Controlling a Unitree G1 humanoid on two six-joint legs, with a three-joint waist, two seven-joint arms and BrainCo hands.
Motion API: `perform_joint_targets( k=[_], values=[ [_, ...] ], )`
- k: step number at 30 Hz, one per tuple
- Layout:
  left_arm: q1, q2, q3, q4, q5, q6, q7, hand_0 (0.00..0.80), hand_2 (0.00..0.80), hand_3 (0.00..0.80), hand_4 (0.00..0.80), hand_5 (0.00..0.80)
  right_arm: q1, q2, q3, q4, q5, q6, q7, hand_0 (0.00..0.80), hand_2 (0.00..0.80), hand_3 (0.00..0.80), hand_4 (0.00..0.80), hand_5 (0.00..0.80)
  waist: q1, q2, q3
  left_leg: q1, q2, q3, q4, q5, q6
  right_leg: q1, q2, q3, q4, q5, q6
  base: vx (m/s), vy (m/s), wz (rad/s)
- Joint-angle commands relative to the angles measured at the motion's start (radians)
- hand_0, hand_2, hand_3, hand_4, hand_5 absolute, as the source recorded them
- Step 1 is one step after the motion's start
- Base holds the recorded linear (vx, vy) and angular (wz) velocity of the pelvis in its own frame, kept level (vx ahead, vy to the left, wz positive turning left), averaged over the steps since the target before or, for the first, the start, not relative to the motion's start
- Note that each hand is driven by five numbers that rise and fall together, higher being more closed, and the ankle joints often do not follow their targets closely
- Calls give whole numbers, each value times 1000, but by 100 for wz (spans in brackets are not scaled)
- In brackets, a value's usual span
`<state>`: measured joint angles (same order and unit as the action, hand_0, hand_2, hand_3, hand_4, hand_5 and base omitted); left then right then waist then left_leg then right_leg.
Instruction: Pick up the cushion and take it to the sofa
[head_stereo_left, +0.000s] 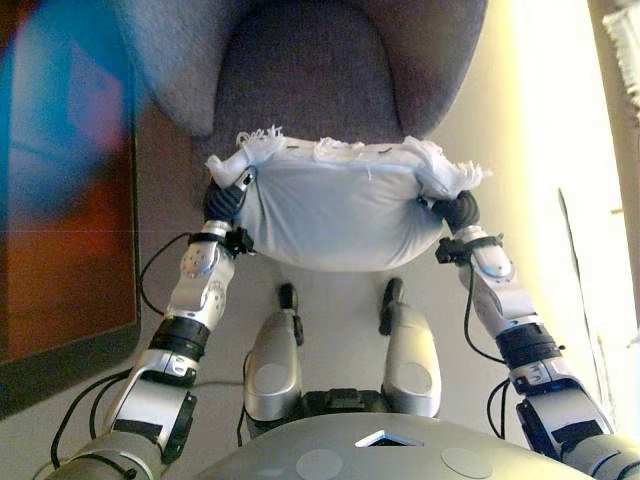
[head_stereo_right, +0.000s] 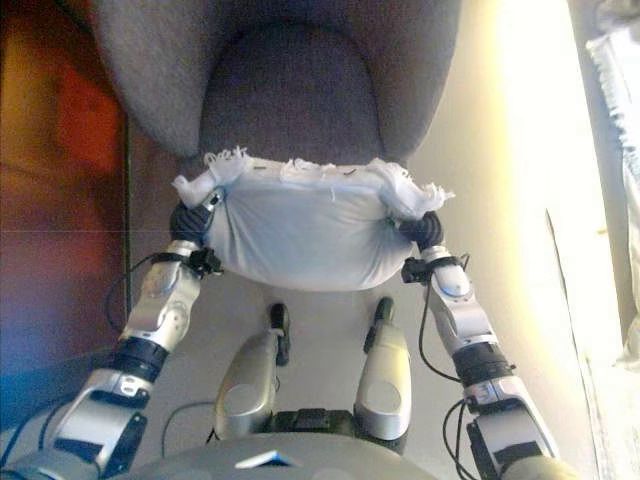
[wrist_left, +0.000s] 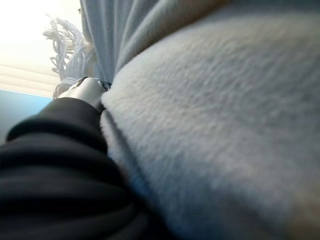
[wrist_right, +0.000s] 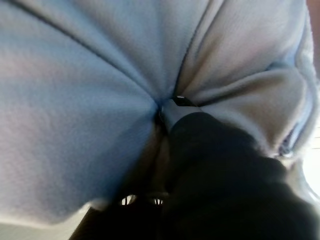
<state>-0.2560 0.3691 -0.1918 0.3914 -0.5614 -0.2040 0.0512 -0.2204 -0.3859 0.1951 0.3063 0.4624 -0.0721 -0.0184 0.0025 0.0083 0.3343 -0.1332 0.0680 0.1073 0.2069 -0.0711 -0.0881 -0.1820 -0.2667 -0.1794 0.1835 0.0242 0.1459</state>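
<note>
A pale grey cushion (head_stereo_left: 340, 212) with white fringe along its far edge hangs in the air between my two hands, just in front of the grey upholstered sofa seat (head_stereo_left: 310, 70). My left hand (head_stereo_left: 226, 200) grips its left corner, where the cloth bunches around a silver finger (wrist_left: 86, 90). At the other end, my right hand (head_stereo_left: 460, 210) holds the right corner. In the right wrist view the cushion's cloth (wrist_right: 75, 90) puckers where the right hand (wrist_right: 225, 170) digs into it. Most of each hand's fingers are buried in the fabric.
The sofa's curved grey back (head_stereo_right: 140, 80) wraps around the seat on both sides. A dark reddish panel (head_stereo_left: 60, 200) stands along the left. Pale floor (head_stereo_left: 530, 150) runs along the right, with a white fringed cloth (head_stereo_left: 625, 50) at the far right edge.
</note>
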Motion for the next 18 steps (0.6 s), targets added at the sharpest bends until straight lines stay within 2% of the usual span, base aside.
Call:
perform_joint_targets(
  k=[1, 4, 6, 8, 10, 11, 13, 15, 18],
  values=[
    [-6, -28, -20, -95, 25, 13, -15, 800, 800, 800, 800, 800, 9, 58, 17, -66, 42, -41, 24, 800, 800, 800, 800, 800, 28, -8, -214, 49, -55, 11, -82, 14, 69, 101, -32, -26, -63, 28, 19, 202, 143, -12],
    [-23, -25, -24, -63, 29, 44, -17, 800, 800, 800, 800, 800, 5, 65, 24, -54, 64, 6, 13, 800, 800, 800, 800, 800, 24, -14, -242, 102, -75, 8, -92, -3, 94, 114, -61, 12, 12, 46, 14, 171, 140, 4],
    [-33, -23, -30, -45, 34, 63, -37, 800, 800, 800, 800, 800, 22, 71, 25, -50, 68, 19, 0, 800, 800, 800, 800, 800, 15, -17, -243, 138, -88, 4, -89, -24, 123, 83, -93, 58, 179, 108, 12, 183, 144, 13],
    [-35, -20, -33, -31, 37, 74, -41, 800, 800, 800, 800, 800, 36, 69, 31, -58, 75, 22, -11, 800, 800, 800, 800, 800, 6, -7, -242, 162, -85, 5, -94, -30, 135, 39, -92, 87, 297, 145, 1, 129, 127, 20],
    [-38, -19, -38, -15, 31, 74, -45, 800, 800, 800, 800, 800, 47, 61, 36, -64, 78, 26, -14, 800, 800, 800, 800, 800, -6, -3, -242, 184, -90, 0, -110, -30, 140, 6, -70, 113, 342, 159, -3, 141, 69, 23],
    [-36, -19, -41, -12, 31, 77, -50, 800, 800, 800, 800, 800, 57, 56, 35, -61, 83, 28, -14, 800, 800, 800, 800, 800, -16, -8, -246, 201, -102, -13, -122, -30, 142, -7, -37, 125, 315, 170, -1, 181, 0, 5],
    [-32, -20, -46, -13, 35, 79, -48, 800, 800, 800, 800, 800, 62, 52, 32, -51, 91, 23, -9, 800, 800, 800, 800, 800, -25, -16, -246, 217, -112, -24, -128, -36, 142, -9, -11, 128, 261, 178, 4, 202, -59, 1],
    [-29, -23, -54, -11, 38, 80, -38, 800, 800, 800, 800, 800, 67, 51, 20, -24, 109, 13, 7, 800, 800, 800, 800, 800, -48, -51, -243, 238, -147, -37, -102, -76, 146, -28, 37, 133, 79, 188, 26, 320, -136, 9],
    [-31, -27, -58, 5, 39, 75, -38, 800, 800, 800, 800, 800, 60, 37, 6, 0, 135, 14, 34, 800, 800, 800, 800, 800, -74, -70, -236, 275, -169, -50, -73, -133, 152, -48, 92, 117, -98, 186, 47, 391, -106, 17]
  ],
)
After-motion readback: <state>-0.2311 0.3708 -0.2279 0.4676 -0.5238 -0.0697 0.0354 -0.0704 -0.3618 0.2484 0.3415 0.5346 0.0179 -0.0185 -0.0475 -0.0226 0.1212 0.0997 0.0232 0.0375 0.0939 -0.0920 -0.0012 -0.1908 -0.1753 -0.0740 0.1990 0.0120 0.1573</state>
